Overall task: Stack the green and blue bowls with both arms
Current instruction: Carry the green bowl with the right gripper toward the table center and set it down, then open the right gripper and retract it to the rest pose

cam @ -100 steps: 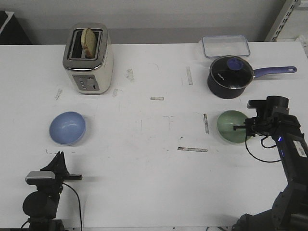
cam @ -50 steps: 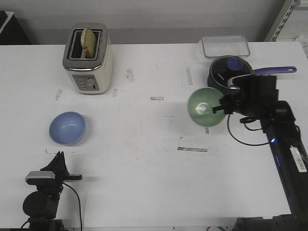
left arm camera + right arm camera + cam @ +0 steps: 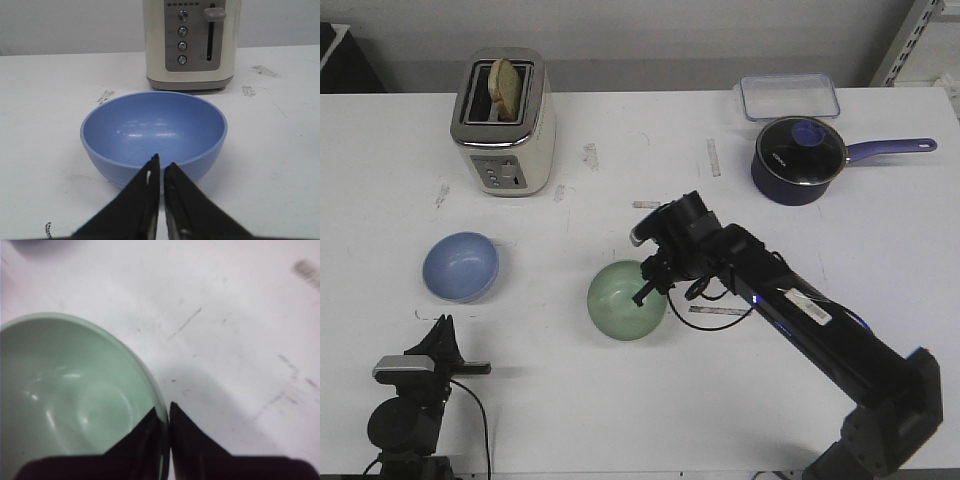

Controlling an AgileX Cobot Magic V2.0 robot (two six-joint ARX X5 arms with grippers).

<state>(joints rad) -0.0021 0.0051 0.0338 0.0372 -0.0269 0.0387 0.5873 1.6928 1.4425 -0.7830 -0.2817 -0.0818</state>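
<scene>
Front camera high, facing forward over the table (image 3: 620,400), wrist cameras low and close, perhaps tilted

Right hand (image 3: 167,412) pinched on green bowl (image 3: 70,390) rim, above scuffed white table (image 3: 240,330)

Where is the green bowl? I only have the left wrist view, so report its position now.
Observer: The green bowl is mid-table, right of the blue bowl and apart from it.
Operator: Tell me what holds it.
Observer: The right gripper is shut on its rim, one finger inside, one outside.
Operator: Check the toaster slot.
Observer: A slice of bread stands in the toaster.
</scene>
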